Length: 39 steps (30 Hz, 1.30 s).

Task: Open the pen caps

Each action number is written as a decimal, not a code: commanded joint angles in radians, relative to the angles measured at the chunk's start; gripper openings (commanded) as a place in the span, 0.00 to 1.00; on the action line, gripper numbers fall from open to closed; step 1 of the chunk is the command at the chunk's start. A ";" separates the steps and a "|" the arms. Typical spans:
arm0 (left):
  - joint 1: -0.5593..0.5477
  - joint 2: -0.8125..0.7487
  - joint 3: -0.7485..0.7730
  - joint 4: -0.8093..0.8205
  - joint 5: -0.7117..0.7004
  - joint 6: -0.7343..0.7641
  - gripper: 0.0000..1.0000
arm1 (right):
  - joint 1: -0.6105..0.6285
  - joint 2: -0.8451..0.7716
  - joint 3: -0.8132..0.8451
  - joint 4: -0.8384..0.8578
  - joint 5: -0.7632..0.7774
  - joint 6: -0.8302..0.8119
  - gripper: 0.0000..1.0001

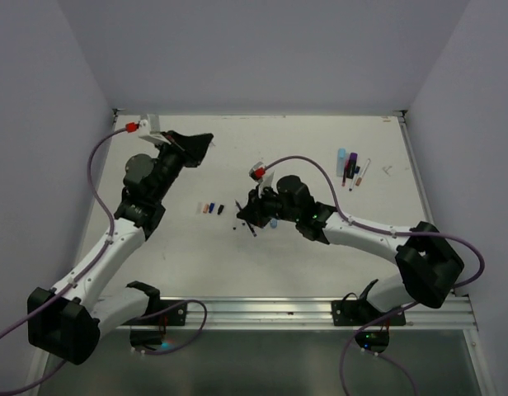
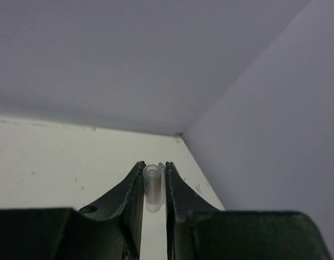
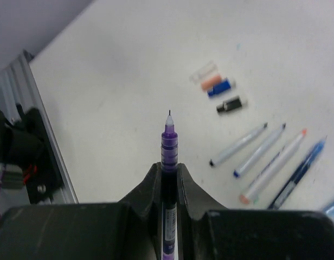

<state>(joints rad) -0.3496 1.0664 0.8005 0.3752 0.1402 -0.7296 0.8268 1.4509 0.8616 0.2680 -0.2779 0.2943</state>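
Note:
My left gripper (image 1: 204, 143) is raised near the back left and is shut on a clear pen cap (image 2: 152, 188), held between its fingertips in the left wrist view (image 2: 154, 164). My right gripper (image 1: 246, 216) is shut on a purple pen (image 3: 169, 149) with its tip bare, shown in the right wrist view (image 3: 167, 166). A clear cap (image 3: 204, 72), an orange cap (image 3: 212, 81), a blue cap (image 3: 220, 87) and a black cap (image 3: 231, 104) lie in a row on the table (image 1: 320, 264). Several uncapped pens (image 3: 260, 150) lie beside them.
The row of loose caps (image 1: 209, 208) lies between the two grippers. More pens (image 1: 350, 169) with caps on lie at the back right. Walls close the table at the back and sides. A metal rail (image 1: 279, 309) runs along the near edge.

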 commanded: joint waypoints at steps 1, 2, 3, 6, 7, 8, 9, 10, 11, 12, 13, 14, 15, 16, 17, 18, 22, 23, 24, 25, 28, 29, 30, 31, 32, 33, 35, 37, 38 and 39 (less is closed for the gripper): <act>0.011 -0.045 0.065 0.240 -0.212 0.059 0.00 | 0.015 -0.017 -0.074 -0.055 -0.043 -0.020 0.00; 0.011 -0.048 0.072 0.252 -0.224 0.065 0.00 | 0.015 -0.020 -0.090 -0.044 -0.037 -0.018 0.00; 0.011 -0.046 0.080 0.260 -0.237 0.071 0.00 | 0.015 -0.023 -0.102 -0.039 -0.032 -0.015 0.00; 0.012 -0.023 0.126 0.208 -0.235 0.096 0.00 | 0.015 -0.029 -0.122 -0.036 -0.012 0.015 0.00; 0.012 -0.001 0.138 0.182 -0.225 0.113 0.00 | 0.014 -0.024 -0.115 -0.049 0.002 0.019 0.00; 0.012 0.013 0.164 0.153 -0.214 0.124 0.00 | 0.014 -0.018 -0.101 -0.064 0.020 0.020 0.00; 0.012 0.029 0.180 0.075 -0.203 0.133 0.00 | 0.012 -0.006 -0.057 -0.088 0.073 0.020 0.00; 0.012 0.046 0.196 0.030 -0.176 0.142 0.00 | 0.009 0.005 -0.030 -0.111 0.100 0.022 0.00; 0.012 0.088 0.231 -0.016 -0.154 0.174 0.00 | -0.001 0.041 0.000 -0.163 0.129 0.023 0.00; 0.012 0.111 0.249 -0.106 -0.145 0.192 0.00 | -0.012 0.060 0.034 -0.189 0.163 0.031 0.00; 0.012 0.136 0.262 -0.149 -0.096 0.205 0.00 | -0.024 0.081 0.100 -0.214 0.177 0.048 0.00; 0.012 0.183 0.285 -0.188 -0.081 0.234 0.00 | -0.053 0.130 0.134 -0.261 0.189 0.060 0.00; 0.012 0.210 0.296 -0.259 -0.064 0.254 0.00 | -0.067 0.155 0.208 -0.294 0.204 0.080 0.00; 0.012 0.265 0.307 -0.295 -0.042 0.280 0.00 | -0.080 0.187 0.249 -0.352 0.215 0.086 0.00; 0.012 0.295 0.337 -0.330 -0.030 0.294 0.00 | -0.103 0.213 0.285 -0.377 0.229 0.094 0.00; 0.012 0.328 0.356 -0.411 -0.004 0.308 0.00 | -0.113 0.270 0.354 -0.397 0.242 0.112 0.00; 0.012 0.527 0.437 -0.513 0.080 0.340 0.02 | -0.176 0.410 0.511 -0.484 0.226 0.166 0.00; 0.012 0.559 0.471 -0.530 0.094 0.340 0.02 | -0.190 0.436 0.536 -0.501 0.230 0.170 0.00; 0.012 0.591 0.485 -0.544 0.111 0.337 0.02 | -0.192 0.456 0.581 -0.506 0.236 0.177 0.00; 0.012 0.651 0.508 -0.550 0.137 0.326 0.03 | -0.196 0.503 0.608 -0.522 0.240 0.181 0.00; 0.012 0.762 0.551 -0.559 0.170 0.306 0.04 | -0.202 0.596 0.703 -0.550 0.243 0.193 0.00; 0.012 0.786 0.563 -0.562 0.174 0.302 0.04 | -0.203 0.617 0.720 -0.550 0.244 0.198 0.00; 0.012 0.812 0.572 -0.567 0.179 0.299 0.04 | -0.203 0.637 0.744 -0.549 0.244 0.210 0.00; 0.012 0.861 0.597 -0.573 0.183 0.292 0.05 | -0.207 0.667 0.754 -0.546 0.244 0.216 0.00; 0.012 0.886 0.611 -0.591 0.187 0.292 0.05 | -0.207 0.684 0.763 -0.543 0.241 0.224 0.00; 0.012 0.911 0.623 -0.598 0.188 0.289 0.06 | -0.209 0.700 0.781 -0.543 0.243 0.238 0.00; 0.012 0.966 0.651 -0.617 0.188 0.286 0.06 | -0.212 0.732 0.794 -0.529 0.243 0.252 0.01; 0.012 1.006 0.663 -0.630 0.179 0.283 0.06 | -0.213 0.750 0.803 -0.518 0.244 0.259 0.01; 0.012 1.017 0.667 -0.637 0.176 0.282 0.06 | -0.215 0.767 0.809 -0.518 0.243 0.262 0.02; 0.012 1.035 0.671 -0.647 0.174 0.280 0.07 | -0.213 0.773 0.818 -0.518 0.241 0.267 0.03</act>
<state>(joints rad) -0.3405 2.0743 1.4223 -0.2234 0.2890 -0.4362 0.6155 2.2108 1.6184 -0.2577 -0.0429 0.5240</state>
